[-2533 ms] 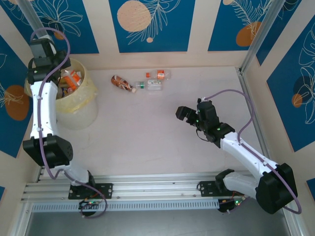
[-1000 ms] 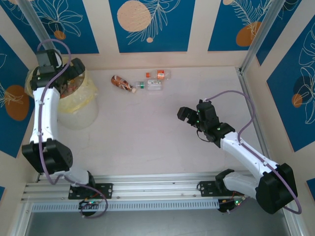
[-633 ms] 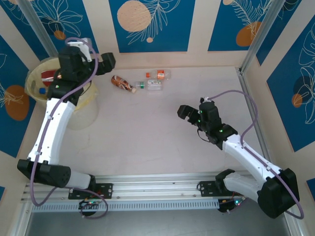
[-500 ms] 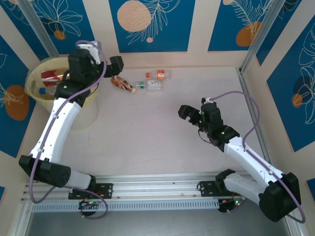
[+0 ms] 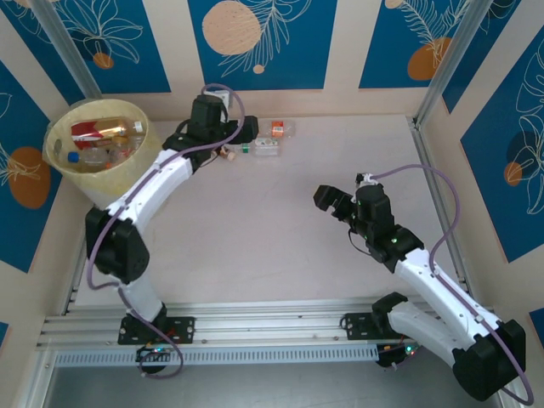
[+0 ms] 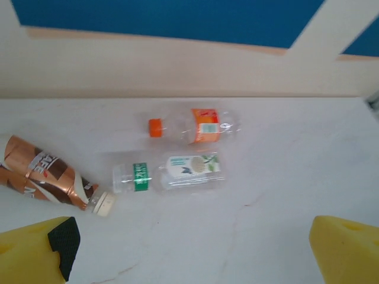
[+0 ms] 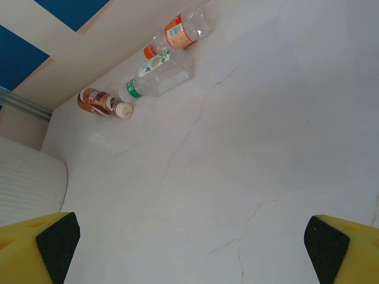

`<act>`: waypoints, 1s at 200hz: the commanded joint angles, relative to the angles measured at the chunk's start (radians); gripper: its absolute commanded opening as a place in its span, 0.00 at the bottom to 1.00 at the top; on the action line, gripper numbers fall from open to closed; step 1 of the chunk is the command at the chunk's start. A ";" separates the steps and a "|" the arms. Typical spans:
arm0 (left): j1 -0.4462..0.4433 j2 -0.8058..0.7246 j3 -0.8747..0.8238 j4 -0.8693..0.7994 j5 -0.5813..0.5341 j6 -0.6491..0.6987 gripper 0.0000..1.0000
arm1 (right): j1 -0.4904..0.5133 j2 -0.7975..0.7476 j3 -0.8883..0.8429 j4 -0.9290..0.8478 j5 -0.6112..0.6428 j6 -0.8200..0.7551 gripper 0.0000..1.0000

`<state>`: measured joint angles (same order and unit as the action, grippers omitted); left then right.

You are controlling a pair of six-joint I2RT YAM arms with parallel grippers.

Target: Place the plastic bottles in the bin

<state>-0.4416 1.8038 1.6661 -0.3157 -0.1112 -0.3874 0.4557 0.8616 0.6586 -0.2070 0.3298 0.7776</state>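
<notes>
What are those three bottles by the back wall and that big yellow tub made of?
The orange-label bottle and green-label bottle look like clear glossy plastic: the table shows through. The brown bottle: probably plastic under shiny printed wrap. The bin seems pale-yellow plastic, smooth-rimmed.

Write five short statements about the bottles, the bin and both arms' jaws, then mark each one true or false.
1. Three bottles lie on the table: a brown-labelled bottle, a green-labelled bottle and an orange-capped bottle. True.
2. The bin is empty. False: it holds several bottles.
3. The left jaws grip the brown-labelled bottle. False: they are open and empty, above the three bottles.
4. The orange-capped bottle lies nearer the back wall than the green-labelled bottle. True.
5. The right jaws are open and hold nothing. True.
</notes>
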 commanded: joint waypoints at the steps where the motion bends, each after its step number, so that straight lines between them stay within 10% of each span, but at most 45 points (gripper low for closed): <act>1: -0.003 0.087 0.088 -0.017 -0.149 -0.084 1.00 | -0.006 -0.027 -0.015 -0.031 0.025 0.009 1.00; 200: 0.125 0.720 0.741 -0.485 -0.554 -0.535 1.00 | -0.017 -0.104 -0.033 -0.121 0.110 0.003 1.00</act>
<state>-0.3458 2.4470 2.2787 -0.6479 -0.6331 -0.8440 0.4446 0.7815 0.6369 -0.3096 0.3977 0.7776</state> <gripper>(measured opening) 0.999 0.997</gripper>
